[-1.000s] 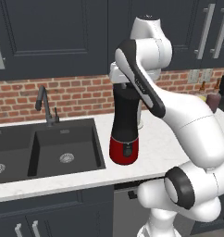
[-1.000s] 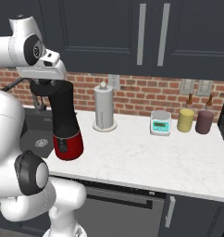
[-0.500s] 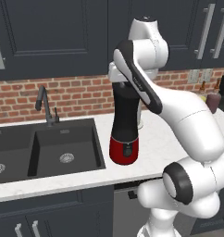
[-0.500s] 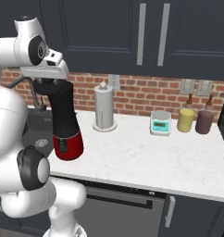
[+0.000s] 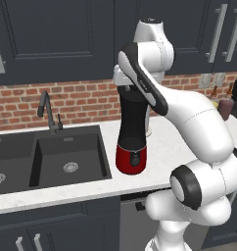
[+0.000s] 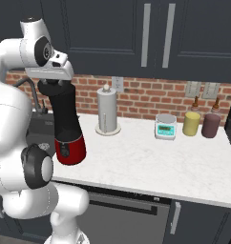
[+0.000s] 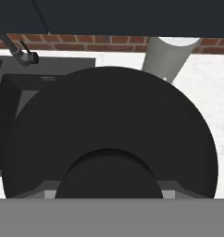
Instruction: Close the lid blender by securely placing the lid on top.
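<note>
Item: lid, black disc, clamped by its knob in the gripper and still held above the rim of the blender jar and off to its left, the hand having moved forward slightly since a second ago; judged not yet seated. Hand view alone shows the disc face; base views show the jar, red base and surface.

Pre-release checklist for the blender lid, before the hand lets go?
1. Hand directly above blender jar: not yet, still left of its centre.
2. Lid under the hand, shut on its knob: ok.
3. Lid centred and seated flush on the jar rim: not yet.
4. Blender upright on the counter: ok.
5. Blender base clear of the sink edge: ok.
6. Paper towel holder apart from the arm's retreat path: ok.
</note>
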Available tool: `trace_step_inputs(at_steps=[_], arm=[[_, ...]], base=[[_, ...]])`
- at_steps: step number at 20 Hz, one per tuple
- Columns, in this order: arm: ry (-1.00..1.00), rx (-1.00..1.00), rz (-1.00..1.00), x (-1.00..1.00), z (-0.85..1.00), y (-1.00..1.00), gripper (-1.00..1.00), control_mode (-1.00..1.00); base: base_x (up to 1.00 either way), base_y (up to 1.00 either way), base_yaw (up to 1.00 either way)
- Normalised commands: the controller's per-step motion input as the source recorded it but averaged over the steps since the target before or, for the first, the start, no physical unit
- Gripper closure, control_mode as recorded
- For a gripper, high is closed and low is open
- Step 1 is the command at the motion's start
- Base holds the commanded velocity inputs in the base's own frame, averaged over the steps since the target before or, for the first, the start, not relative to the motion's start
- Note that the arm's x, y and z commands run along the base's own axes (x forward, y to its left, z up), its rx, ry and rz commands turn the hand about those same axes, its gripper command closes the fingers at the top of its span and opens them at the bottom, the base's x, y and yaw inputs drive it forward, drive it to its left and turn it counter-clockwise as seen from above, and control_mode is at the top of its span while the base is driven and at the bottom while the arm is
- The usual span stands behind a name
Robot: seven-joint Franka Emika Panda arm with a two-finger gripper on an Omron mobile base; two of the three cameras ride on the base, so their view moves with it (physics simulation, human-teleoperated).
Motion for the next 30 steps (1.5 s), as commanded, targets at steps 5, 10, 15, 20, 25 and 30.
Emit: trace_step_inputs(at_steps=[5, 10, 15, 20, 25, 30], arm=[[0.00, -0.02, 0.00, 0.24, -0.10, 0.00, 1.00, -1.00], [0.00, -0.05, 0.00, 0.30, -0.23, 0.00, 1.00, -1.00], [0.00, -0.05, 0.00, 0.30, -0.21, 0.00, 1.00, -1.00], [0.00, -0.01, 0.00, 0.10, -0.06, -0.05, 1.00, -1.00], [-0.03, 0.00, 0.00, 0.00, -0.14, -0.23, 1.00, -1.00], [-0.05, 0.00, 0.00, 0.00, -0.23, -0.28, 1.00, -1.00]], base=[[0.00, 0.00, 0.00], [0.00, 0.00, 0.00], [0.00, 0.00, 0.00], [0.00, 0.00, 0.00], [0.00, 0.00, 0.00], [0.00, 0.00, 0.00]])
